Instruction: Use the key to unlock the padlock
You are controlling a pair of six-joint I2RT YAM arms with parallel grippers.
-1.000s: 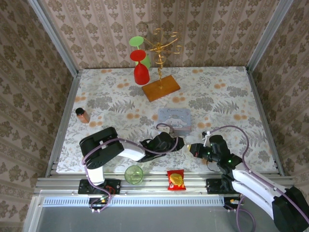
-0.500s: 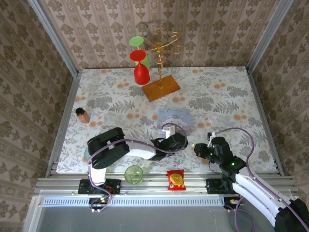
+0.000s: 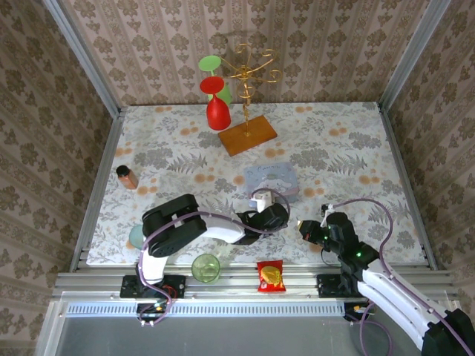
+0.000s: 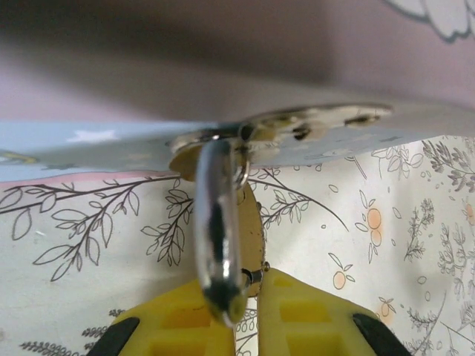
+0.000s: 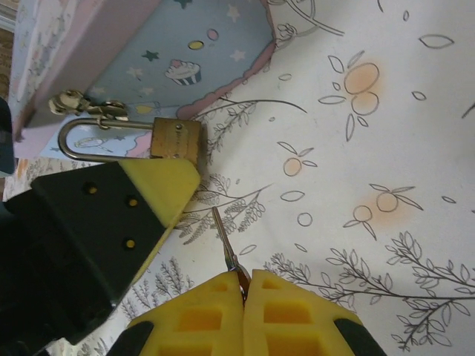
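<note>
Brass and small, the padlock (image 5: 176, 141) hangs by its silver shackle (image 4: 219, 222) from the hasp (image 5: 82, 104) of a pastel tin (image 3: 273, 178). The tin sits toward the near edge of the counter (image 3: 334, 141), a little right of the middle, and the padlock is on its near side, flat face turned to the right wrist camera.

The left tool (image 4: 249, 297) reaches in from the left. Its yellow fingers (image 4: 304, 311) stand almost together with only a slit between them, and the thin brass edge of the padlock's body runs into that slit, so the grip looks nearly closed on the lock's lower end. In the right wrist view the yellow tip of that tool touches the underside of the brass body.

The right tool (image 5: 243, 285) is pressed fully together on the key (image 5: 226, 248). The slim grey blade sticks out past the fingertips and points toward the padlock. Its tip is near the brass body but apart from it, just beside the left tool's yellow tip.

A gold wire rack (image 3: 249, 74) stands near the far edge.
</note>
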